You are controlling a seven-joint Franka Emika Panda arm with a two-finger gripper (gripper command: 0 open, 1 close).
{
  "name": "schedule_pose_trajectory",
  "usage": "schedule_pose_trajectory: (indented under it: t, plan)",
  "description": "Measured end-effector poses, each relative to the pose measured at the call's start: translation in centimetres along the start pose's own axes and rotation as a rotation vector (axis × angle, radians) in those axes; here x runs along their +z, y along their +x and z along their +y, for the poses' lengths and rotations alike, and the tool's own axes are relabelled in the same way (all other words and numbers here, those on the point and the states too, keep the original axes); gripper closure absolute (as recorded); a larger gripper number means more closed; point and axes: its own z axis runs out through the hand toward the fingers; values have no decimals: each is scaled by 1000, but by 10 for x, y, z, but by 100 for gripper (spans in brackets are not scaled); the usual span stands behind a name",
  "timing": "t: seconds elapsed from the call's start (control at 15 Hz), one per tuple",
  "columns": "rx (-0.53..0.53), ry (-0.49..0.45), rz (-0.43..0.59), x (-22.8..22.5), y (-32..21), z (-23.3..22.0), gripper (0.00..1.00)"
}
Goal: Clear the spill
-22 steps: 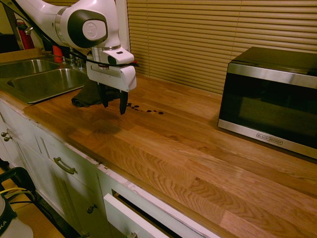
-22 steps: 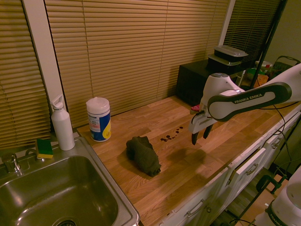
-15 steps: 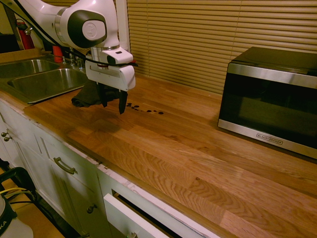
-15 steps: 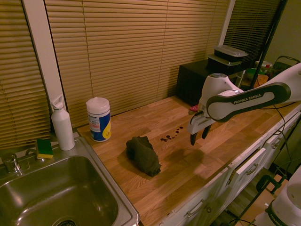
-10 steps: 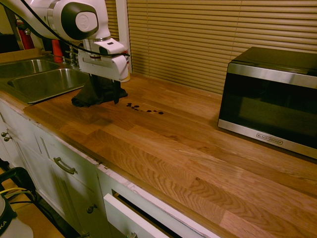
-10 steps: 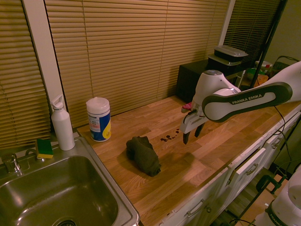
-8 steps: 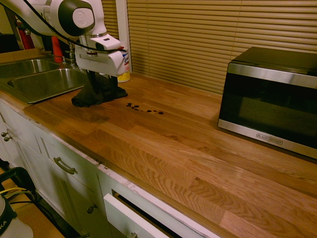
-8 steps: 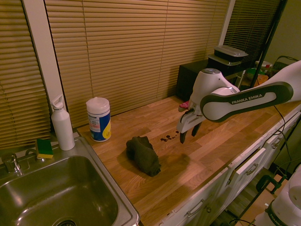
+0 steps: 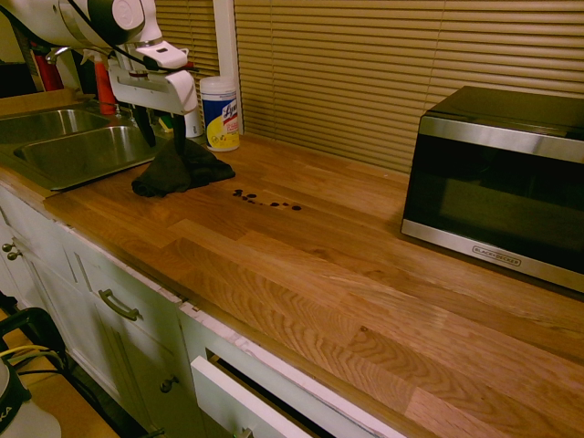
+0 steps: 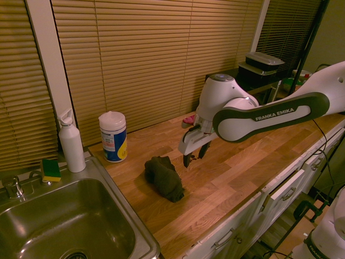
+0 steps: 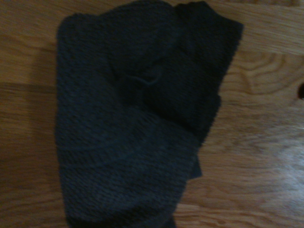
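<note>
Hovering above the crumpled dark cloth, the gripper hung with its fingers parted and nothing between them, clear of the fabric below. The cloth lay on the wooden tabletop near the sink end, its lower folds close to the front edge. The spill, a short row of small dark droplets, sat on bare wood just beside the cloth on the side away from the sink, apart from it and about midway between the front and back edges. In the second exterior view the gripper and arm hid only some of the droplets. The wrist view showed the cloth filling most of the frame, with wood grain around it. A wipes canister stood by the back edge just behind the cloth. From the spill to the microwave at the far end the tabletop ran open, with a wide stretch of wood toward the front edge.
</note>
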Motion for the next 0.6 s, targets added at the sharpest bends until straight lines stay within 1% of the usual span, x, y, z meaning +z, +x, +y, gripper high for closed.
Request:
schedule_pose_trajectory:
  t: [0.33,0.6]
  plan:
    - [-3,16,5,14,-22,-53,0]
    - [41,26,52,41,-12,-81,0]
